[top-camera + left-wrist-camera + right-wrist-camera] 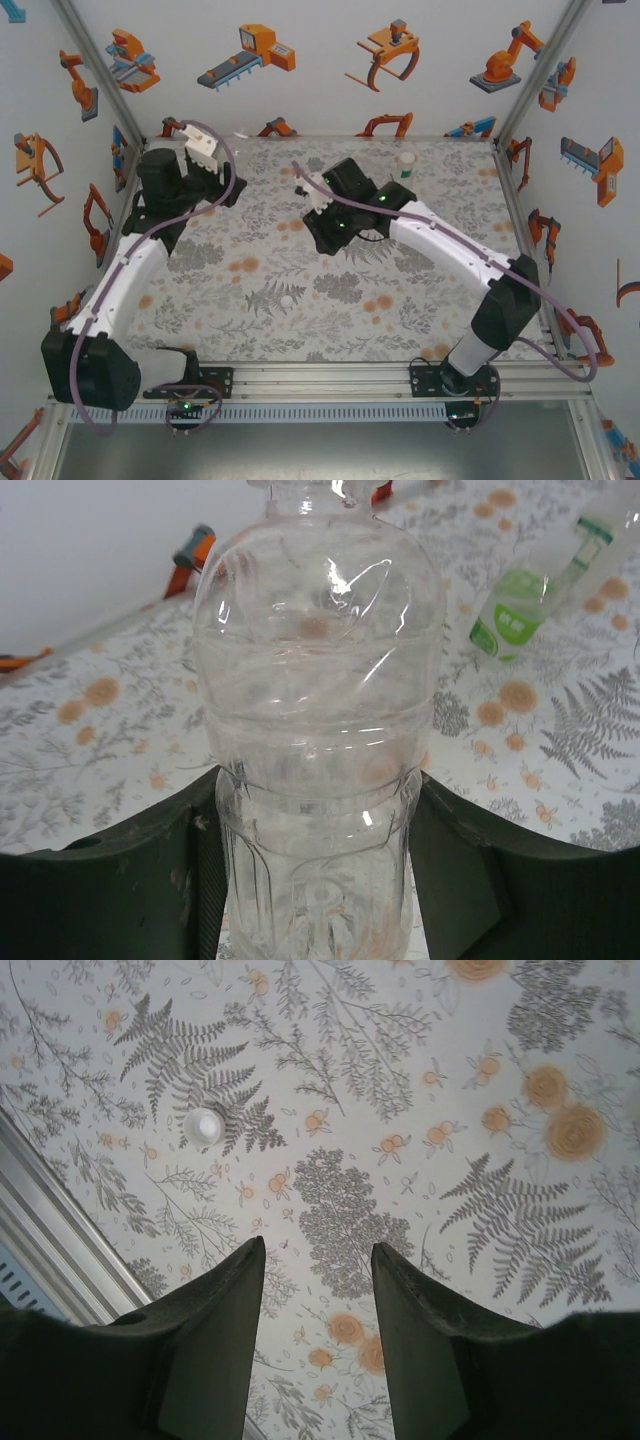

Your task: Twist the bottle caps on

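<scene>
In the left wrist view a clear ribbed bottle (315,680) stands upright between my left gripper's dark fingers (150,880). The left gripper (318,780) is shut on its lower body, at the table's back left (200,152). The bottle's neck runs out of the top of that view. A green-labelled bottle (406,166) stands at the back, right of centre, also seen as a green-labelled bottle (520,615) in the left wrist view. My right gripper (318,1248) hangs open above the floral mat near the middle (308,196), holding nothing. A white cap (203,1127) lies loose on the mat (287,299).
The floral mat (250,330) covers the table. White walls with orange robot prints close the back and both sides. A metal rail (330,378) runs along the near edge, seen as a metal rail (60,1230) in the right wrist view.
</scene>
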Controlling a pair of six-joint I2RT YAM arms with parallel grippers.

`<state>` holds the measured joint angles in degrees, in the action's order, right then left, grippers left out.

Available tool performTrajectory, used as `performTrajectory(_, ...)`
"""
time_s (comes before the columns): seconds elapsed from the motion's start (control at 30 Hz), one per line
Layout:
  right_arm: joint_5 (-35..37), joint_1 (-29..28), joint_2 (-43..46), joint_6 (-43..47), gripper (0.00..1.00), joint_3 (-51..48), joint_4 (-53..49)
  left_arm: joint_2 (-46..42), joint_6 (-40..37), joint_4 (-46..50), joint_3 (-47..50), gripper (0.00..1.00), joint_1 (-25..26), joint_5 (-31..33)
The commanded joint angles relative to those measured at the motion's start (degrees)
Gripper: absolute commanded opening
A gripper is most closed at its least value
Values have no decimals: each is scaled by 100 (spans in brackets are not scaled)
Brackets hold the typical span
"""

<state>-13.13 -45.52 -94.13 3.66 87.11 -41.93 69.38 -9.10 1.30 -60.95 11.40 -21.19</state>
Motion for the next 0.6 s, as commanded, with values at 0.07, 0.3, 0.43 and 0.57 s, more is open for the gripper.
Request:
performTrajectory(0.07, -94, -337, -406, 182, 45, -75, 215, -607, 311, -110, 17, 4, -155, 86)
performTrajectory(0.3, -67, -904, -965, 242, 46, -221, 499, -1149, 258, 80, 68, 4, -174, 261)
performTrajectory(0.43, -65, -1144, -1311, 417, 47, -195, 678, -1377, 177, 187, 92, 5, -177, 401)
performTrajectory(0.57, -24, -1334, -1674, 588, 48, -16, 716, -1564, 74, 312, 87, 6, -177, 458)
